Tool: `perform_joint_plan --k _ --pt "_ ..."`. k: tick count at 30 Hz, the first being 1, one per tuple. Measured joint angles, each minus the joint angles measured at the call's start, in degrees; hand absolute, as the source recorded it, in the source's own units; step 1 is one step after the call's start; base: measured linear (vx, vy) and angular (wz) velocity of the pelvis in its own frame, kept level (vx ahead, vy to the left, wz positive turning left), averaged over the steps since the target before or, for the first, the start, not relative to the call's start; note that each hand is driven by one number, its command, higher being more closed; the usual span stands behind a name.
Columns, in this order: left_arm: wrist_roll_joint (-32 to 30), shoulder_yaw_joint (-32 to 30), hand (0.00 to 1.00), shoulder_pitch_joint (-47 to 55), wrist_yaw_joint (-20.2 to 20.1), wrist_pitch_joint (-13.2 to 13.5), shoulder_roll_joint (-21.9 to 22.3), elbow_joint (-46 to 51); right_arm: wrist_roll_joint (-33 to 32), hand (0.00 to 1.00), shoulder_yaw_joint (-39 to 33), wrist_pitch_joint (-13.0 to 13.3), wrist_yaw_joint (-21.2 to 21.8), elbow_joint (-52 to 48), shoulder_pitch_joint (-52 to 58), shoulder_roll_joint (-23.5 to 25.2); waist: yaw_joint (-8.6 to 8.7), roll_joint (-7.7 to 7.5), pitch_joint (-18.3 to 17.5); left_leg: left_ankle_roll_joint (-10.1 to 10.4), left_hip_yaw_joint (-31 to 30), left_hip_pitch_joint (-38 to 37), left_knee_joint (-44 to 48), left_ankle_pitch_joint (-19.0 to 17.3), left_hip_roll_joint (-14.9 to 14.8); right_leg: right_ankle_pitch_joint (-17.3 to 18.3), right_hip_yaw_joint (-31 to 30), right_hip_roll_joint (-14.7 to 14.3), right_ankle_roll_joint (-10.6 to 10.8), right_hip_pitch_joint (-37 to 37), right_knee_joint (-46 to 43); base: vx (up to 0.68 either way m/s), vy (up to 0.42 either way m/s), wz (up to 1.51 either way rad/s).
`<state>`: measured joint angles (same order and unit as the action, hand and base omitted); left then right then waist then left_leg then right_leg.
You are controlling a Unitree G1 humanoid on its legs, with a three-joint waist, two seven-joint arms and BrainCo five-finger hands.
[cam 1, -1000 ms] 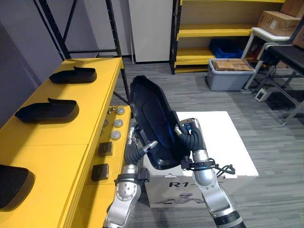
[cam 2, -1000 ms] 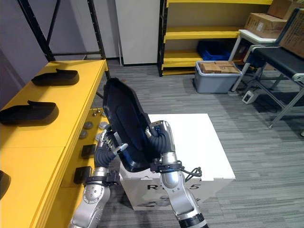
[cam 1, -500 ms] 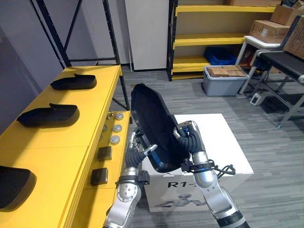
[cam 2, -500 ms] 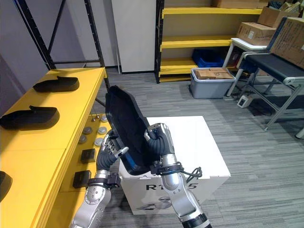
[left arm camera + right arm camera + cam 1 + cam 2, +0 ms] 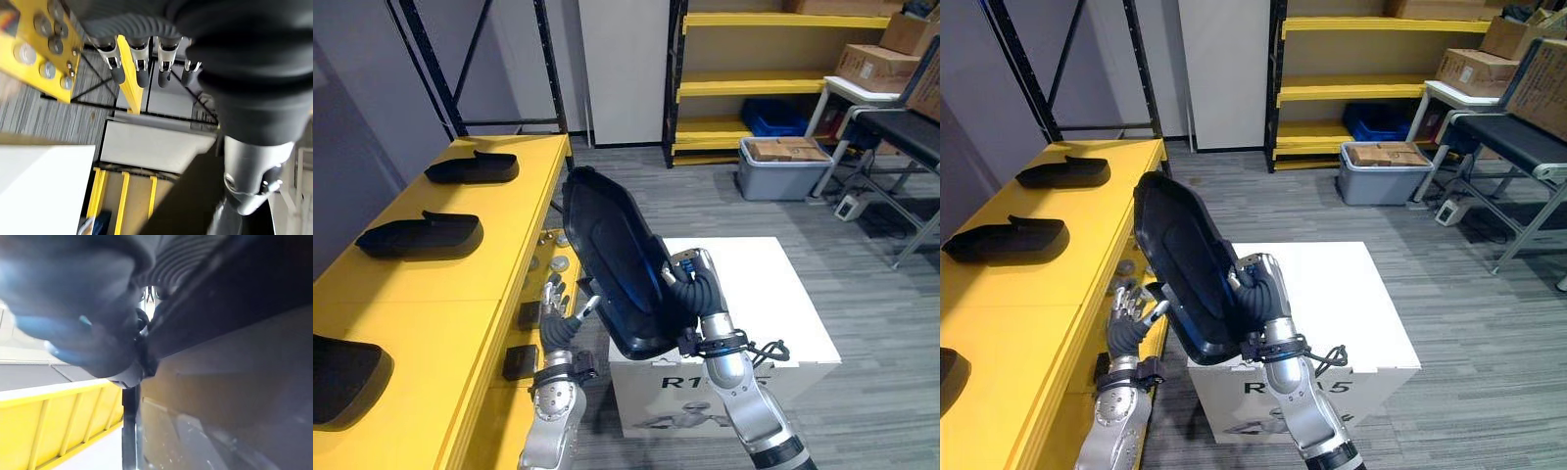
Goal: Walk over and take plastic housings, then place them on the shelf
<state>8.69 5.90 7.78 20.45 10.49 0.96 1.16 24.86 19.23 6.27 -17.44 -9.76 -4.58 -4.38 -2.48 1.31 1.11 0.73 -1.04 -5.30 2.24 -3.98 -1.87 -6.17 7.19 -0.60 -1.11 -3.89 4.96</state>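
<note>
Clamped on the lower rim of a large black moulded plastic housing (image 5: 610,257): the right hand (image 5: 691,285), with the shell lifted and tilted upright over the left edge of a white box (image 5: 778,311). Just beside the shell's lower edge, by the front edge of the yellow shelf top (image 5: 450,299): the left hand (image 5: 1127,315), fingers (image 5: 139,64) straight and spread, grasping nothing. Spaced in a row along the shelf's far edge: three black plastic housings (image 5: 421,236).

Both eye views look down from the head, sharing the yellow shelf (image 5: 435,284), white box (image 5: 773,284) and black housing (image 5: 607,245). Wrist views look closely along the left robot hand (image 5: 140,68) and right robot hand (image 5: 83,298).
</note>
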Motion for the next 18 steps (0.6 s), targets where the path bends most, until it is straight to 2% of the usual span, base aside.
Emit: perform_joint_plan --k 4,8,13,18 --pt "0.1 -1.2 0.00 1.1 0.0 0.0 0.6 -0.1 -0.1 1.00 -1.3 0.0 -0.1 0.0 0.0 0.7 0.02 -0.32 0.2 0.1 -0.3 0.0 0.0 0.0 0.0 0.0 0.2 0.0 0.0 -0.1 0.0 -0.01 0.011 0.03" --pt "0.3 -1.1 0.00 1.5 -2.1 -0.1 0.6 -0.6 -0.6 1.00 -1.1 0.1 0.1 0.0 0.0 0.9 0.01 -0.78 0.5 0.1 -0.3 0.0 0.0 0.1 0.0 0.0 0.2 0.0 0.0 -0.1 0.0 0.00 0.000 0.00" --pt "0.8 1.0 0.00 1.5 -4.9 -0.2 0.4 -1.9 -2.1 1.00 -0.8 0.9 0.9 0.0 0.0 1.0 0.05 -0.93 0.6 0.1 -0.1 0.0 -0.1 0.0 0.0 0.0 0.0 0.0 0.0 0.0 0.0 0.00 0.000 0.00" --pt "1.3 2.5 0.00 1.5 -5.4 -0.2 -0.3 -2.1 -2.6 1.00 -1.1 1.1 1.2 0.0 0.0 0.9 0.18 -0.92 0.6 0.1 0.3 0.0 -0.1 0.0 -0.1 0.0 -0.3 0.0 0.0 0.1 0.0 0.00 0.014 -0.02"
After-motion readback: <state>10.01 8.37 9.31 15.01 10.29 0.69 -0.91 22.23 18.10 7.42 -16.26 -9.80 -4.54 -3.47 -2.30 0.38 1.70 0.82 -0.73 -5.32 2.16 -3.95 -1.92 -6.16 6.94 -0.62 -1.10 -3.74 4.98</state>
